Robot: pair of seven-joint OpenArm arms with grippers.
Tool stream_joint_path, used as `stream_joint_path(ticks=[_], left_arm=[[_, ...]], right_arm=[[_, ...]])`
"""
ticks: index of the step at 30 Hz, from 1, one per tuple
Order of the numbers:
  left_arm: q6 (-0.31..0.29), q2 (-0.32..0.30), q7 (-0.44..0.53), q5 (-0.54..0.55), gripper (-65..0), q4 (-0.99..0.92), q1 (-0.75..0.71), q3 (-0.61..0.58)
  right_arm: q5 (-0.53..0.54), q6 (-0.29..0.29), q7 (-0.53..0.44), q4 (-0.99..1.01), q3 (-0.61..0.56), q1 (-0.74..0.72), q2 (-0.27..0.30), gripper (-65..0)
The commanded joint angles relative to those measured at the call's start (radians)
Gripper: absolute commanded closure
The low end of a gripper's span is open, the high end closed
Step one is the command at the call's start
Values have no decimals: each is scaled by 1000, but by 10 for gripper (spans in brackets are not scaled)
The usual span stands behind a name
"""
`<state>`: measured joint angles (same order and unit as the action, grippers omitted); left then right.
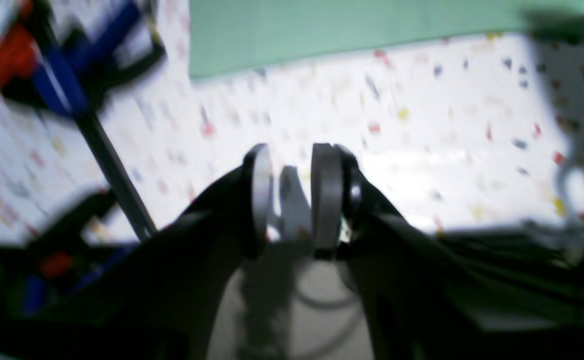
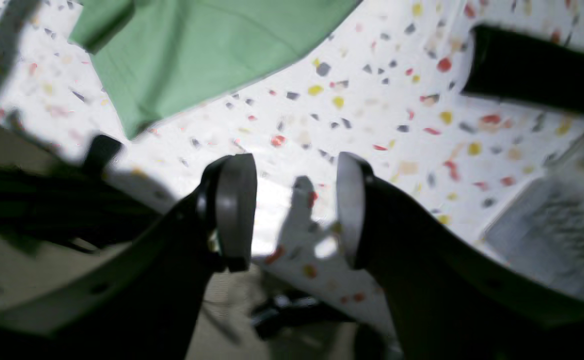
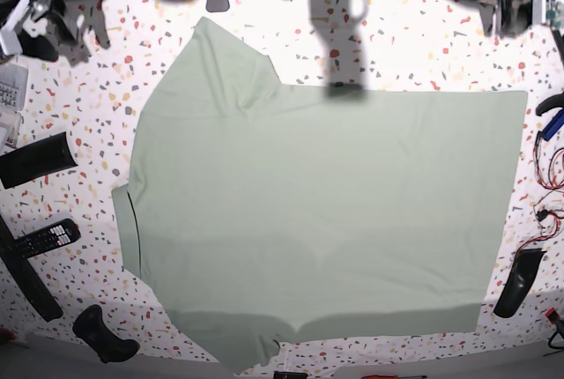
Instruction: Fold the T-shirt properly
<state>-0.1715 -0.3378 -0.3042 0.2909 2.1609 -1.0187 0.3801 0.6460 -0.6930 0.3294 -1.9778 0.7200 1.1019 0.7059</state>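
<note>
Both grippers empty. Right gripper (image 2: 292,210): pads stand clearly apart, speckled table (image 2: 422,150) visible through the gap, nothing between them. Left gripper (image 1: 297,200): narrower gap, pads parted with only table behind; picture blurred, but no cloth in the jaws.

T-shirt (image 3: 317,211): spread flat across the middle of the table, pale sage green, collar end toward the base view's left, hem edge toward its right, sleeves at top and bottom. Both wrist views show only an edge or corner of it, well ahead of the pads. No fold yet made, by my reading.

Risks from here:
- Pads come down on the bare table beside the hem and close on nothing; cause would be misjudged reach, as both grippers sit off the cloth.
- Pinch takes the top layer only, so the shirt drags and bunches.
- Uneven lift between arms skews the fold line.
- Remote control (image 3: 44,240) and loose wires (image 3: 546,211) lie close to the shirt's edges; a dragged sleeve could snag them.
</note>
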Motion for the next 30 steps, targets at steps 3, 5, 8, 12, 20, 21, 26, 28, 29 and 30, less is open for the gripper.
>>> stream_joint_path(ticks=[3, 5, 8, 12, 20, 21, 26, 28, 29, 30], left_arm=[[-171, -19, 81, -85, -124, 16, 45, 6], [-290, -36, 127, -132, -124, 16, 85, 6], [-366, -60, 184, -235, -125, 16, 139, 5], [-368, -67, 193, -378, -132, 16, 196, 5], [-390, -111, 194, -409, -271, -2, 225, 4], [-391, -124, 198, -431, -271, -9, 225, 4], [-387, -215, 292, -579, -270, -68, 227, 4], [-378, -258, 365, -665, -266, -101, 233, 4], [-377, -272, 393, -704, -266, -118, 244, 4], [-375, -283, 409, -733, -266, -135, 259, 3]], right_arm=[[-59, -5, -23, -33, 11, -39, 45, -260], [-120, -5, -23, -62, 8, -72, 69, -260], [-216, -5, -22, -143, -10, -88, 109, -260], [-349, -5, -20, -301, -62, -88, 140, -260], [-518, -5, 77, -378, -317, -90, 139, -260], [-546, -5, 79, -378, -352, -90, 139, -260], [-725, 30, 67, -378, -476, -91, 138, -260], [-752, 70, 66, -378, -502, -91, 139, -260], [-751, 89, 58, -378, -507, -91, 139, -260], [-750, 97, 44, -378, -508, -90, 138, -260]])
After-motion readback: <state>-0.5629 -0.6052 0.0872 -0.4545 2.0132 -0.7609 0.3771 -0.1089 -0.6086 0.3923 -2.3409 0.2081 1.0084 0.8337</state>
